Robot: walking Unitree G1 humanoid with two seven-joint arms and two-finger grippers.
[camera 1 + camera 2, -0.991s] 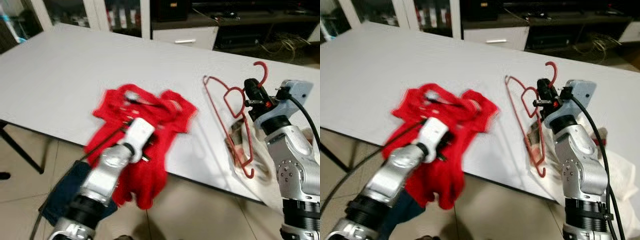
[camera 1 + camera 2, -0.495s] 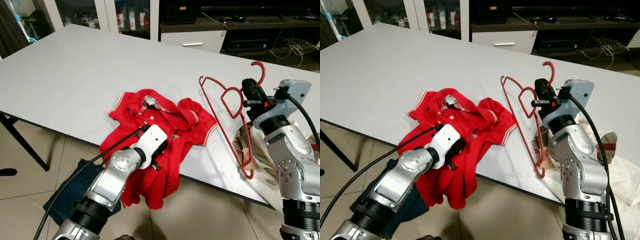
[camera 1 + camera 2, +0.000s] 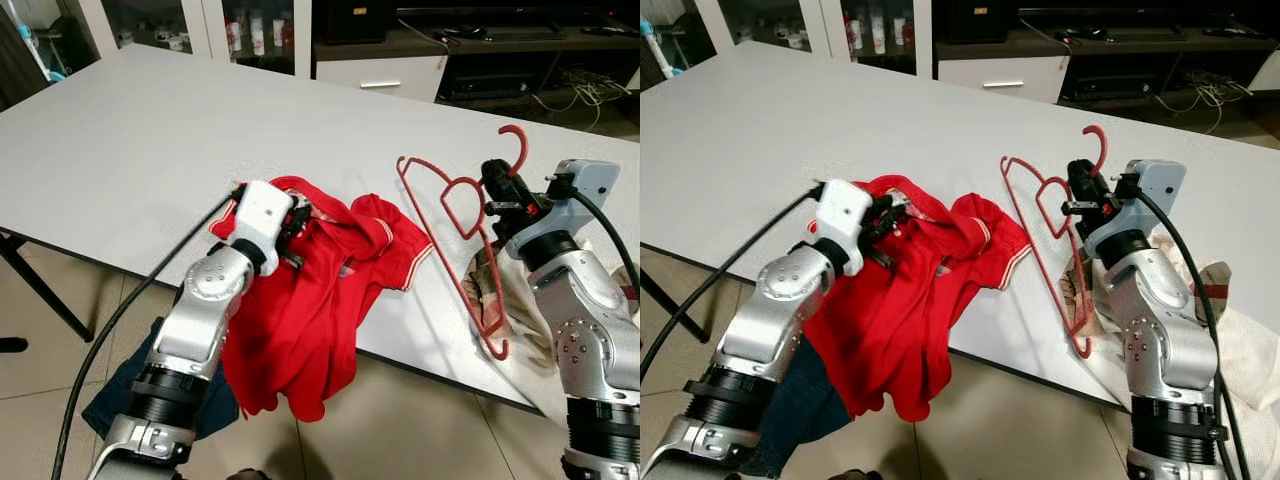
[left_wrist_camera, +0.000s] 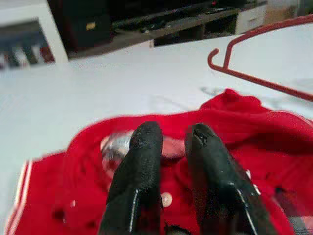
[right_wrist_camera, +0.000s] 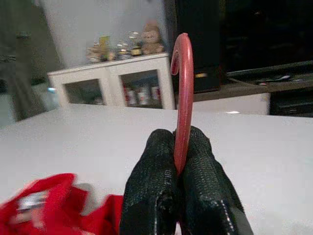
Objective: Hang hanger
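I have the red hanger (image 3: 470, 250) pinched at the stem just below its hook by my right gripper (image 5: 178, 169), whose two black fingers are pressed together on the wire. Holding it there, I judge, keeps the hook free for hanging and lets the body trail where I can steer it. The hook points up and away from me, toward the far cabinets. The long axis of the frame runs from the gripper down toward the near table edge, where its lower end hangs in the air by a white cloth (image 3: 500, 300) draped over that edge; the other shoulder reaches out over the grey table (image 3: 150, 130) toward the shirt.

Just beside the hanger lies a red polo shirt (image 3: 320, 290) with white-trimmed sleeves, its collar on the table and its lower half hanging off the near edge. My left gripper (image 4: 171, 139) sits over the collar with its fingers slightly parted, nothing between them that I can make out; I read it as placed to grip or open the neck so the hanger can be fed in.

A dark blue cloth (image 3: 150, 390) lies on the tiled floor below.
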